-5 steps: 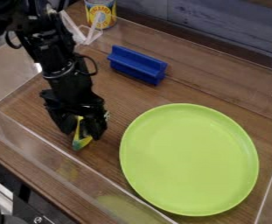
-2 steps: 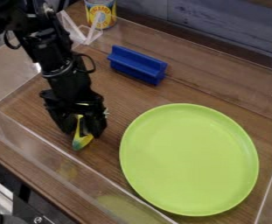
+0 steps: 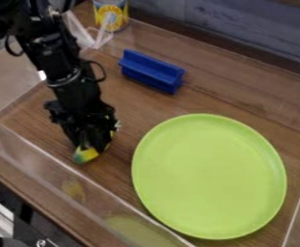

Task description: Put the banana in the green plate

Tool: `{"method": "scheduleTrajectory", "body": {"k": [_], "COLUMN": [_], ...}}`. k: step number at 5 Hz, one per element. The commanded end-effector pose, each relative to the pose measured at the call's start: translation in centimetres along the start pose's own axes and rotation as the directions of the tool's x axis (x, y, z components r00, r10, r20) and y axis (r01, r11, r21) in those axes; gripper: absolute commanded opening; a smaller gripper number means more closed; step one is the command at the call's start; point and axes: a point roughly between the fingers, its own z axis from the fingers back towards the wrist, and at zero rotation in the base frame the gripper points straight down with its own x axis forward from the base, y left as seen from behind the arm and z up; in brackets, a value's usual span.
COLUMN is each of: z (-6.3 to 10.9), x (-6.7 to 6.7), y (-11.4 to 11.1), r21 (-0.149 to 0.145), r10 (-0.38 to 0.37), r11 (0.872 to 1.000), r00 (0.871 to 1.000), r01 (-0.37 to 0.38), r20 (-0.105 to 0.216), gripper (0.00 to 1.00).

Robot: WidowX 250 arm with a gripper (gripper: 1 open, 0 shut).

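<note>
The small yellow banana (image 3: pixel 84 152) lies on the wooden table at the left, only its lower end showing below the fingers. My black gripper (image 3: pixel 88 145) points down over it, and its fingers are drawn in against the banana's sides. The rest of the banana is hidden by the fingers. The large lime-green plate (image 3: pixel 210 174) lies flat to the right, a short gap away from the banana, with nothing on it.
A blue rectangular block (image 3: pixel 152 69) sits behind the plate toward the back. A yellow-labelled can (image 3: pixel 110 13) stands at the far back edge. A low transparent wall (image 3: pixel 56 183) runs along the front and left of the work area.
The fingers have drawn together around the banana, which stood wide on either side of it before. The arm has stayed in place.
</note>
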Motion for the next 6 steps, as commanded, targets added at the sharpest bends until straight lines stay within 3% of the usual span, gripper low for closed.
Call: {"method": "scheduleTrajectory", "body": {"k": [1,3,5,6], "z": [1.9,3.7,6.4,6.1], "x": [1.1,1.5,2.2,2.2], "y": [-0.6,-1.9,-7.0,-10.2], "r21": [0.042,0.076,0.093,0.080], "r10": [-0.033,-0.058,-0.098,-0.122], "r11": [0.999,0.996,0.991,0.990], "r00": [0.999,0.998,0.995,0.992], "r01": [0.031,0.056,0.095,0.119], "r20": [0.035,0.031,0.028,0.033], "gripper": [0.00,0.00,0.00,0.00]}}
